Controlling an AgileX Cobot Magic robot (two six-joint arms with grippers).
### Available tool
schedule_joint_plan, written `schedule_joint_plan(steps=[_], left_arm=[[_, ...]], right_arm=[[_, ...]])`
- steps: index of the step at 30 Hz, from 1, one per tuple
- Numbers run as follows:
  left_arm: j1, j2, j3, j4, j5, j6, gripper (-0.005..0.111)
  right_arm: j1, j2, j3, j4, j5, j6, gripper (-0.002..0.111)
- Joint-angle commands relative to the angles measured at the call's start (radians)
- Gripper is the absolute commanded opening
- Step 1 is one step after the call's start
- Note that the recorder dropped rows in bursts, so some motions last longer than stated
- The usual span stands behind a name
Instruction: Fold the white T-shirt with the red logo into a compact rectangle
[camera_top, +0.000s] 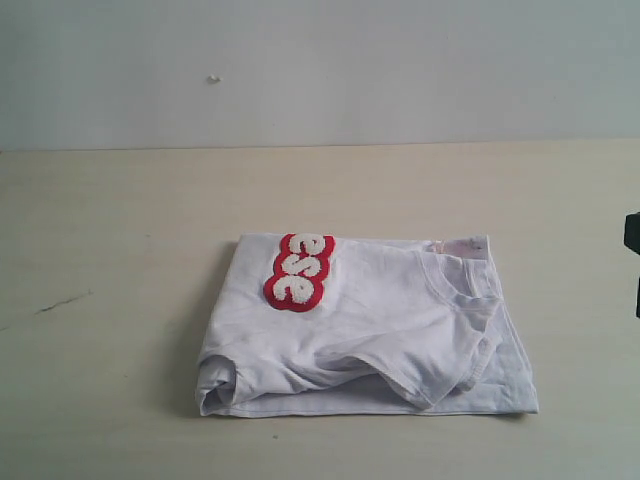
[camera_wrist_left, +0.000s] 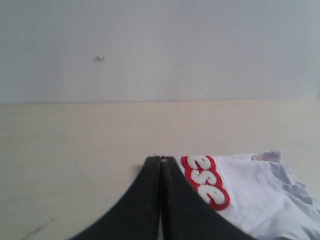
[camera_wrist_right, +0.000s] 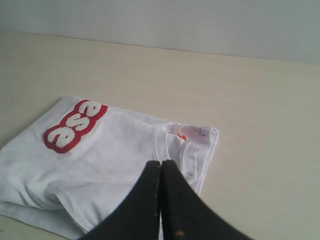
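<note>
Beyond the right gripper (camera_wrist_right: 161, 163) lies the white T-shirt (camera_wrist_right: 115, 160).

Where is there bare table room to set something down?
Bare table lies left of the white T-shirt, and behind it up to the wall. Right of it is a narrower strip, bordered by a dark object. In front, little room shows.

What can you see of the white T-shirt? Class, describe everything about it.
The white T-shirt looks like soft cotton and lies folded into a rough, rumpled rectangle on the pale table. In the exterior view its fuzzy red logo faces up near the far left corner, showing only "ese". The ribbed collar lies toward the right, with a small orange tag beside it. The near edge bulges loosely. Only the table touches it.
</note>
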Motion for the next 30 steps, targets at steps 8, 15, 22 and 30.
schedule_joint_plan(steps=[8, 15, 22, 30], left_arm=[[0.001, -0.146, 0.109, -0.029, -0.106, 0.015, 0.000], [0.001, -0.170, 0.120, -0.025, -0.143, 0.015, 0.000], [0.009, -0.170, 0.120, 0.118, -0.143, -0.098, 0.000], [0.116, -0.231, 0.120, 0.388, -0.046, -0.317, 0.000]], right_arm=[[-0.004, -0.005, 0.007, 0.001, -0.003, 0.006, 0.000], [-0.004, -0.005, 0.007, 0.001, -0.003, 0.006, 0.000], [-0.004, -0.005, 0.007, 0.001, -0.003, 0.006, 0.000], [-0.004, -0.005, 0.007, 0.001, -0.003, 0.006, 0.000]])
